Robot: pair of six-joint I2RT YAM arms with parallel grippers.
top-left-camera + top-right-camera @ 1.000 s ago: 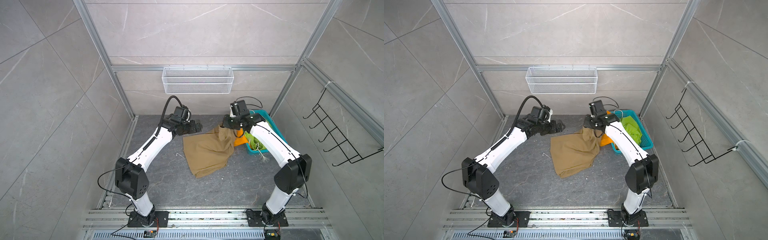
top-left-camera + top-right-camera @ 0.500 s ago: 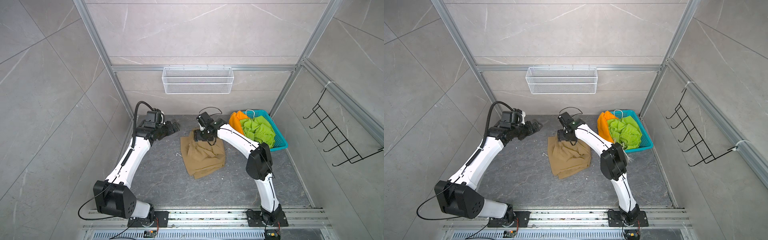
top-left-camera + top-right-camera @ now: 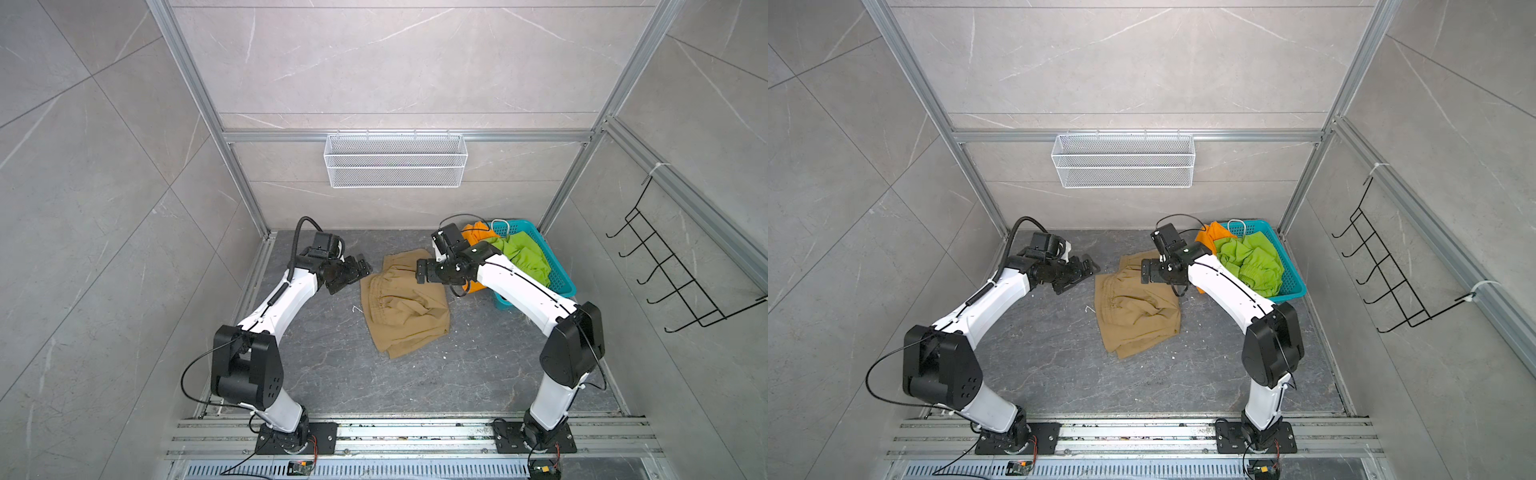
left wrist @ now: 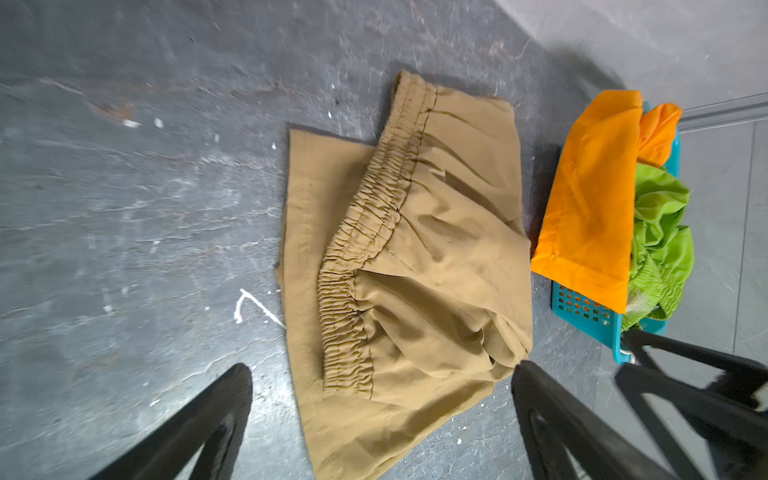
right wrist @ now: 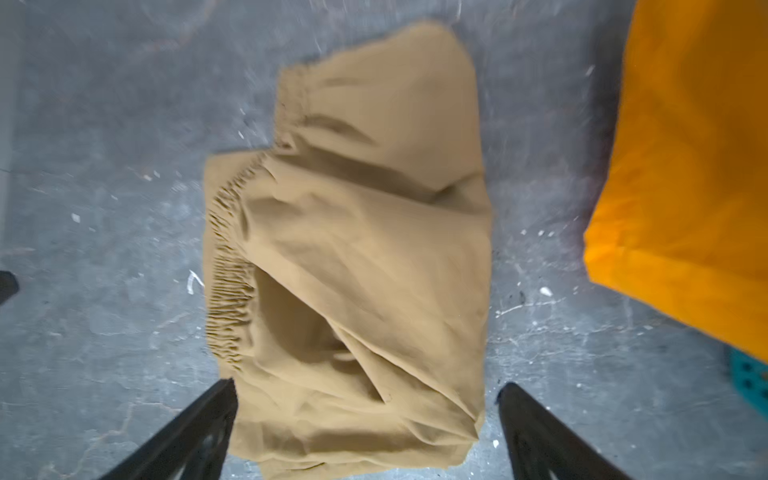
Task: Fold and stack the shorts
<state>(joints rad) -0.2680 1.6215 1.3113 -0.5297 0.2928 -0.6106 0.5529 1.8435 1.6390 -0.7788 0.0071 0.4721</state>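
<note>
Rumpled, roughly folded khaki shorts (image 3: 405,305) lie mid-floor; orange shorts (image 3: 473,235), green shorts (image 3: 524,257) fill far-right basket (image 3: 562,284); left gripper (image 3: 362,269), right gripper (image 3: 420,271) spread, empty.

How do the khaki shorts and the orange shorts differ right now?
1. The khaki shorts lie on the grey tabletop; the orange shorts hang over the rim of the teal basket.
2. The khaki shorts are roughly folded over and wrinkled, with the waistband showing; the orange shorts are draped loosely.
3. The khaki shorts lie alone; the orange shorts touch the green shorts.
Shared: both are soft fabric, and neither is gripped.
</note>
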